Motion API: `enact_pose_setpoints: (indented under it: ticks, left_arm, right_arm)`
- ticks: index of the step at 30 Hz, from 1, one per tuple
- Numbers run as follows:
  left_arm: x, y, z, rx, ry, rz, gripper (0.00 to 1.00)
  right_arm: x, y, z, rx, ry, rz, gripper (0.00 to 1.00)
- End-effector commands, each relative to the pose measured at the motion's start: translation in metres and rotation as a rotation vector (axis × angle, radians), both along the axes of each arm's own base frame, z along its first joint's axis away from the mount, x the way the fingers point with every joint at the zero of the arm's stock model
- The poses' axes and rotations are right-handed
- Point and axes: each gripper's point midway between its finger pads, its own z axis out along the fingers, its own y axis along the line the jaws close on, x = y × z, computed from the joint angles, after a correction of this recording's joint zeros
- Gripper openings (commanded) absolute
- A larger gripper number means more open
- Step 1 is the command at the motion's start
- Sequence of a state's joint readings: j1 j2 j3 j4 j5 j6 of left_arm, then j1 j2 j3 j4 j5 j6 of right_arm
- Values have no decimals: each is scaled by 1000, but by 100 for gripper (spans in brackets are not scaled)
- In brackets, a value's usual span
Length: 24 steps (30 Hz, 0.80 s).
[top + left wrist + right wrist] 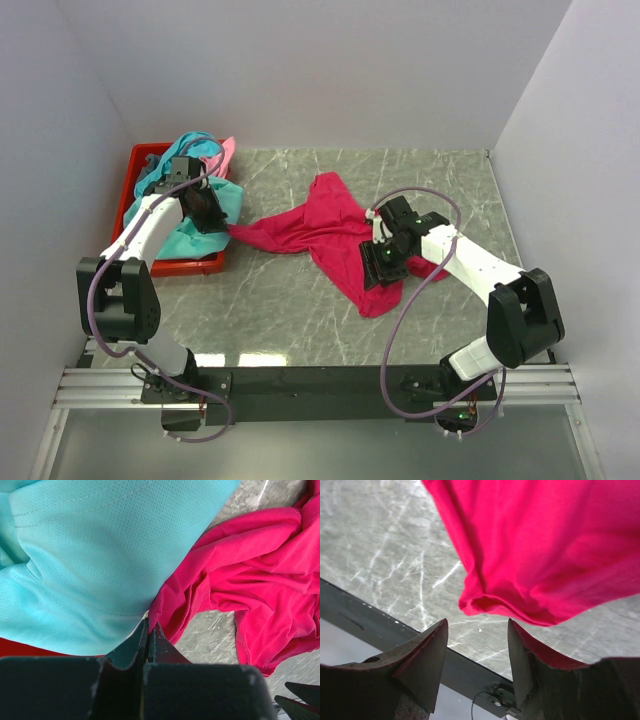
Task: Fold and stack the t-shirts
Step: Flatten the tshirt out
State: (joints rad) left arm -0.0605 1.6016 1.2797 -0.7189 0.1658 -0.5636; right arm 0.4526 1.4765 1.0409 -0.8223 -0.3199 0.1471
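The magenta-red t-shirt (330, 215) lies crumpled on the marble table, with one corner drawn out to the left. My left gripper (215, 220) sits at that corner by the bin's edge. In the left wrist view its jaws (149, 625) are shut, with the magenta-red cloth (260, 580) meeting the tips. A teal t-shirt (180, 238) and a light pink one (228, 150) lie heaped in the bin; the teal one (90, 565) fills the left wrist view. My right gripper (385, 268) hovers open over the shirt's near edge (545, 545), its jaws (477, 625) empty.
The red plastic bin (145, 155) stands at the back left, and its rim shows in the left wrist view (20, 647). White walls close in the table on three sides. The dark mounting rail (320, 380) runs along the near edge.
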Motion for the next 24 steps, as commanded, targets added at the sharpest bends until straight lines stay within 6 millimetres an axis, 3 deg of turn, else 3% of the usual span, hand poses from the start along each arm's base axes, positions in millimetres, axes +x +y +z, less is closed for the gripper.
enact_pose_setpoints:
  ticks: [1, 24]
  left_arm:
    - [2, -1, 6, -9, -16, -16, 0]
    - [4, -2, -2, -8, 5, -11, 0]
  right_arm:
    - [5, 16, 6, 64, -19, 37, 58]
    - [-17, 16, -29, -46, 118, 129, 58]
